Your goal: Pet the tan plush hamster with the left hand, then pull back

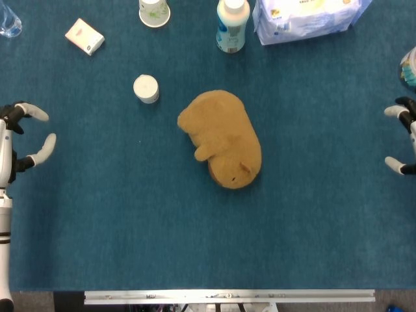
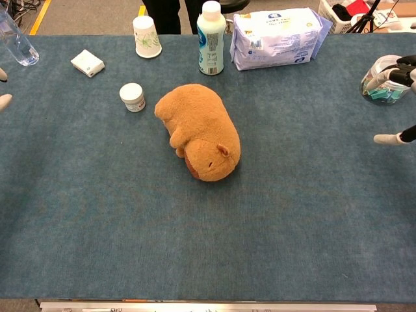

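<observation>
The hamster (image 1: 221, 138) (image 2: 199, 131) lies on its side near the middle of the blue cloth (image 1: 130, 221) (image 2: 104, 214), its head toward 5 o'clock in the head view and its rump toward 11 o'clock. Nothing touches it.

At 10 o'clock from it, close by, stands a small white jar (image 1: 146, 88) (image 2: 132, 97). At 12 o'clock, near the far edge of the cloth, is a white bottle (image 1: 232, 25) (image 2: 211, 38); a paper cup (image 1: 154, 12) (image 2: 146, 36) sits at 11 o'clock and a wipes pack (image 1: 305, 18) (image 2: 278, 38) at 1 o'clock. Farther out at 10 o'clock lies a small white box (image 1: 84, 36) (image 2: 87, 63), and beyond it, at the far left corner, a clear plastic bottle (image 1: 9, 23) (image 2: 15, 40).

The left hand (image 1: 19, 136) (image 2: 3, 91) hangs at 9 o'clock, well apart from the hamster at the cloth's left edge, fingers spread and holding nothing. The right hand (image 1: 404, 140) (image 2: 398, 104) is at 3 o'clock by the right edge, likewise released and empty, just in front of a clear tub (image 1: 408, 68) (image 2: 383, 79).

The chest view shows bare floor with a yellow line (image 2: 40, 16) beyond the table, and someone's dark trousers (image 2: 170, 13) behind the cup. A metal rail (image 1: 227, 296) (image 2: 208, 306) runs along the near edge.
</observation>
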